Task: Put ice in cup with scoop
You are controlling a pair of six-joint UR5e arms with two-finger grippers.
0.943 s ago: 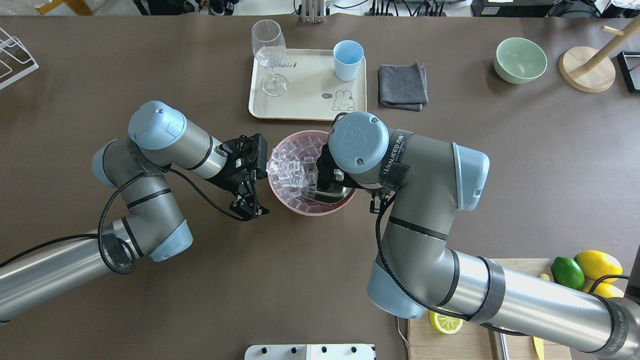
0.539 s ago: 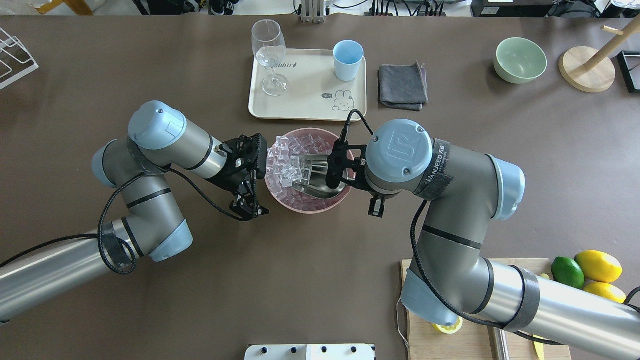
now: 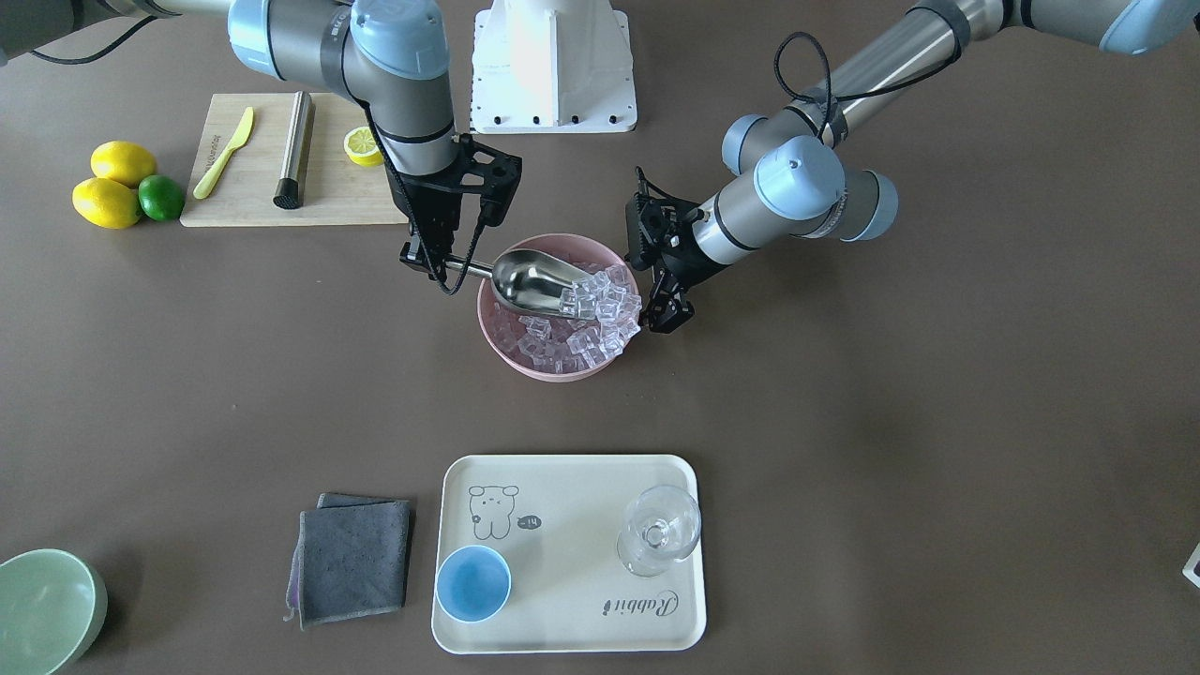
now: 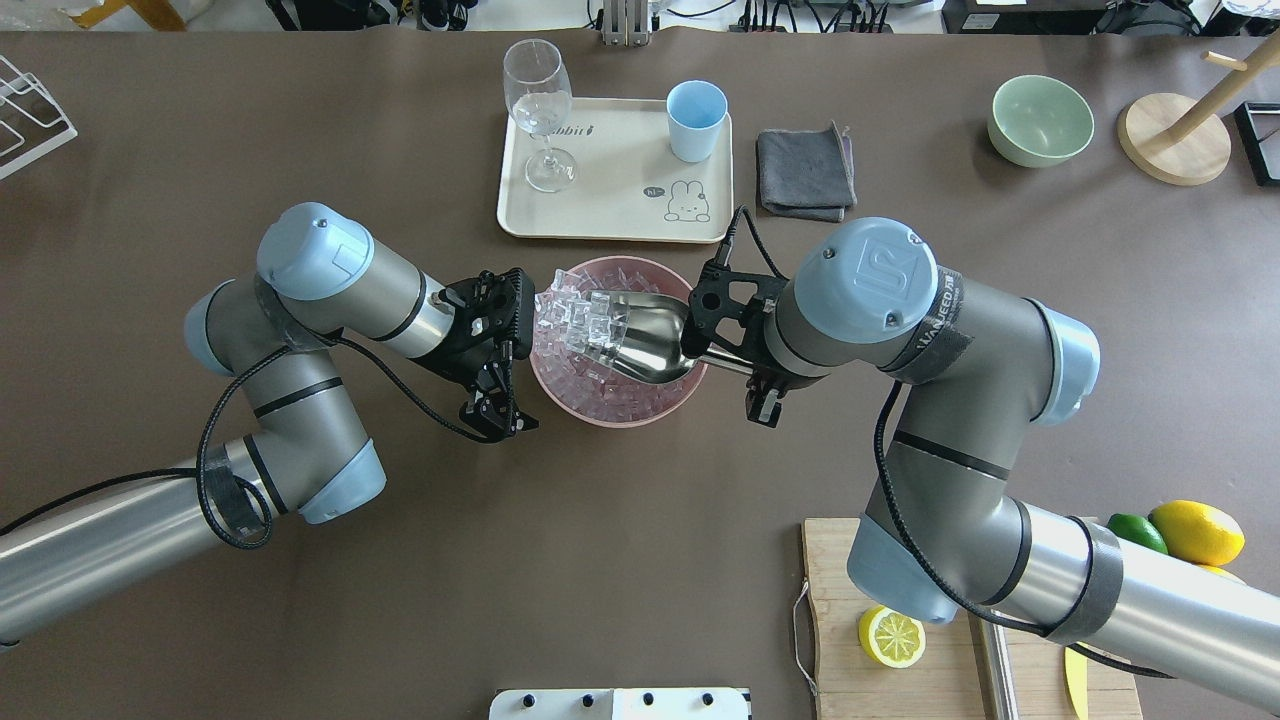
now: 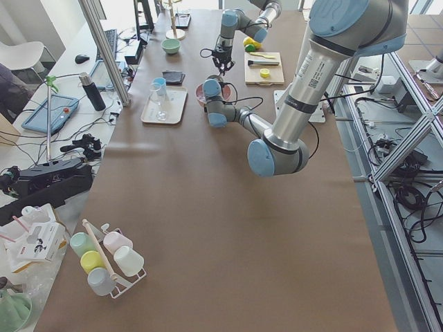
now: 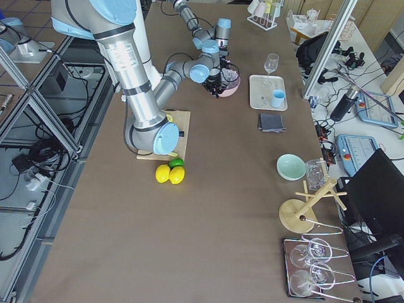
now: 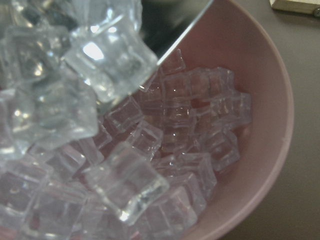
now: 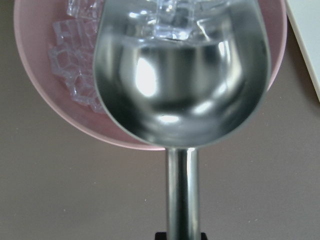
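Observation:
My right gripper [image 4: 722,356] is shut on the thin handle of the steel scoop [image 4: 648,345], right of the pink bowl [image 4: 620,416]. The scoop [image 3: 527,281] lies tilted over the bowl, its mouth against a heap of ice [image 4: 578,318]. A few cubes sit at the scoop's mouth in the right wrist view [image 8: 172,20]. More ice [image 3: 562,347] fills the bowl. My left gripper [image 4: 497,412] hangs beside the bowl's left rim, fingers wide open, holding nothing. The light-blue cup [image 4: 696,118] stands upright and empty on the cream tray [image 4: 610,215], beyond the bowl.
A wine glass [image 4: 540,110] stands on the tray's left side. A grey cloth [image 4: 805,172] and a pale green bowl [image 4: 1040,120] lie right of the tray. A cutting board [image 4: 840,690] with a half lemon [image 4: 892,637] sits near right, with whole lemons [image 4: 1195,530].
My right arm has drawn back to the right from over the bowl. The scoop came with it and now shows over the bowl, ice pushed up at its mouth. The left arm stayed still.

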